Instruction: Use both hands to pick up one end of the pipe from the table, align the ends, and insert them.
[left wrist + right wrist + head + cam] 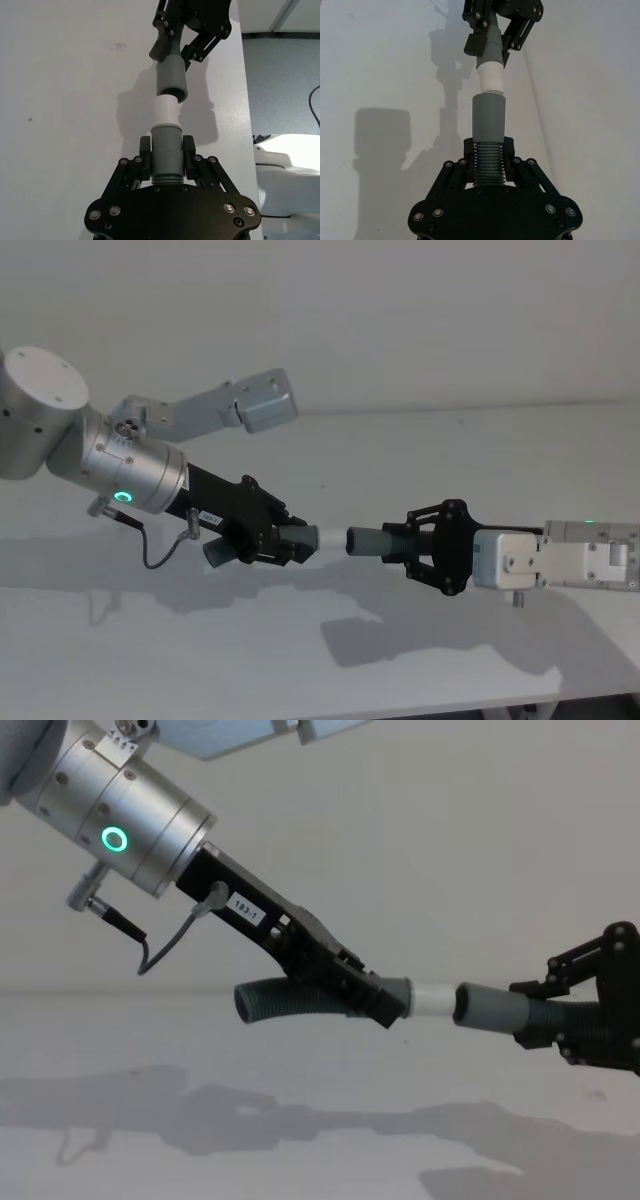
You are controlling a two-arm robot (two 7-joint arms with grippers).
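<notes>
Both pincers are holding their pipe halves up above the table (480,440), facing each other. Left gripper (290,545) is clamping the grey piece with the white stub tip (432,997), its jaws closed on the collar just behind that tip, while the ribbed tail of the piece (270,1001) is curving away behind the fingers. Right gripper (425,545) is squeezing the ribbed part of the other grey piece (489,120), whose open mouth (171,91) is pointing back at the stub.

From the left wrist view, the stub is sitting right at the mouth's lip, barely apart or just entering; I cannot tell which. The two axes seem slightly kinked rather than perfectly in line. To my eye the good move is straightening that small angle first, then pushing gently along the shared axis without loosening either grip.
</notes>
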